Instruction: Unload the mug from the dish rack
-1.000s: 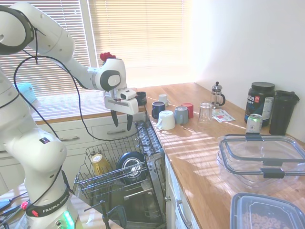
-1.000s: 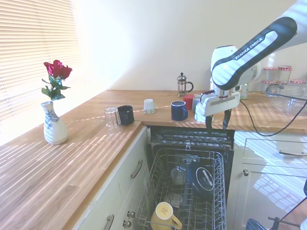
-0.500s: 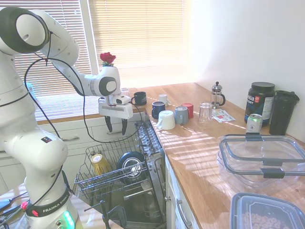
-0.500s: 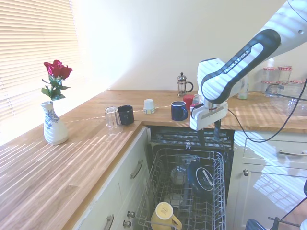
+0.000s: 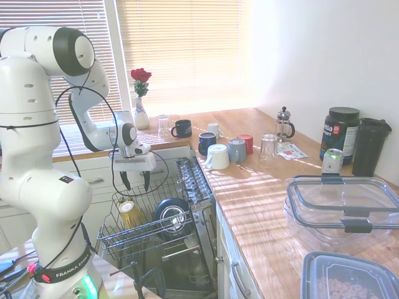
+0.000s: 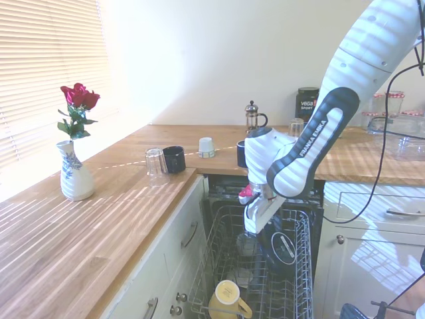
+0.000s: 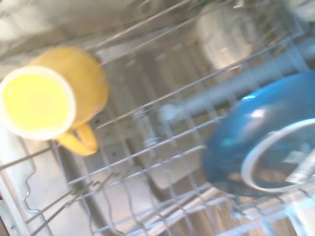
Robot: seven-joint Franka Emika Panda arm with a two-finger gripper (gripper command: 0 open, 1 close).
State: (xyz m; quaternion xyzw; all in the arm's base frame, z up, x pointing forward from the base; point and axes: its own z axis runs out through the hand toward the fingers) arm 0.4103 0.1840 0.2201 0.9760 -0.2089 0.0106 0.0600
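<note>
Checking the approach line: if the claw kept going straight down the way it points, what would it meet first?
Probably the dish rack wires between the yellow mug and the dark round dish, not the mug itself. The open claw seems offset, though depth is unclear.

The mug (image 5: 131, 214) is yellow, its rim paler and the inside a brighter lemon in the wrist view (image 7: 51, 101). The dish rack (image 6: 300, 282) is grey wire. In it leans a round dish (image 5: 171, 218) that looks dark navy from outside and blue with a pale ring in the blurred wrist view (image 7: 266, 137), so its true shade is hard to fix. The tabletop (image 5: 262, 193) is warm honey wood striped with light. A red rose (image 6: 79, 97) stands in a white vase (image 6: 74, 174) with a faint blue pattern.
</note>
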